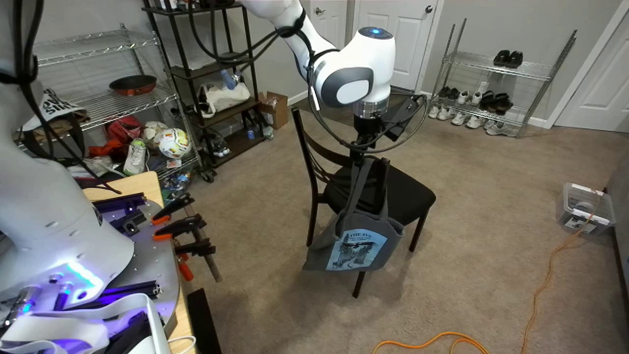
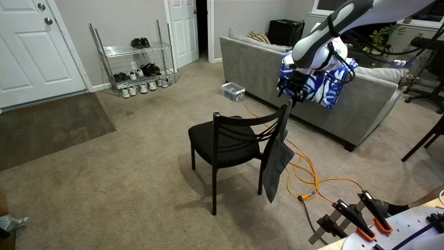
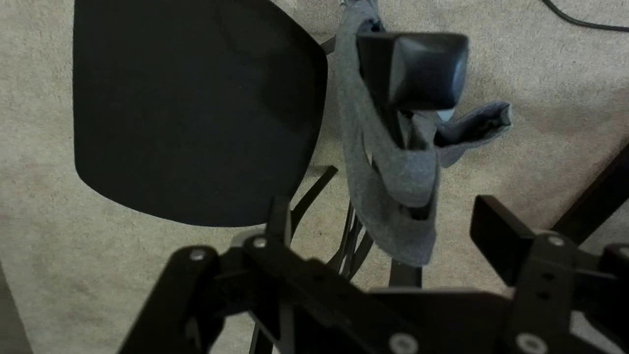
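In the wrist view my gripper (image 3: pixel 388 226) stands open, its fingers (image 3: pixel 496 236) wide apart. The grey cloth straps (image 3: pixel 388 221) of a tote bag appear between them, with carpet showing on either side, so neither finger seems to touch them. The straps loop around a black post (image 3: pixel 427 71) of the chair back. In both exterior views the grey bag (image 1: pixel 319 258) (image 2: pixel 277 166) hangs from that corner of the black chair (image 1: pixel 410 196) (image 2: pixel 225 149). A blue printed picture is on its front. The gripper (image 2: pixel 296 99) is just above the post top; its fingertips are hard to make out there.
Clamps (image 1: pixel 179 226) stick out from the edge of the robot's table (image 1: pixel 130 184). An orange cord (image 2: pixel 314 173) lies on the carpet near the chair. A grey sofa (image 2: pixel 253 69) with a blue and white blanket (image 2: pixel 326 86) stands behind the arm. Shelving (image 1: pixel 105 105) holds a pan and ball.
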Action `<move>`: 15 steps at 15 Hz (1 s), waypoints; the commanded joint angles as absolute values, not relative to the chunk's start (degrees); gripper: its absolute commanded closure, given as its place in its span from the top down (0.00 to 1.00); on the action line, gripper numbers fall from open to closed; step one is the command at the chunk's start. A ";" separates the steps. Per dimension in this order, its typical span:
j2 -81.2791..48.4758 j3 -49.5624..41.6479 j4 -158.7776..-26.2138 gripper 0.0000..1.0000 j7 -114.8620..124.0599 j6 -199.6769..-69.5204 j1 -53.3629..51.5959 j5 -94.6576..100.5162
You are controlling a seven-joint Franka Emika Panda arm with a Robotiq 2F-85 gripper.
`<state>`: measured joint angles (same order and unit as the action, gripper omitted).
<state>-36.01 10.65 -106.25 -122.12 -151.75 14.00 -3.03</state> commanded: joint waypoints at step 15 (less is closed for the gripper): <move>-30.30 16.88 -115.85 0.03 -125.93 -160.37 20.77 -9.91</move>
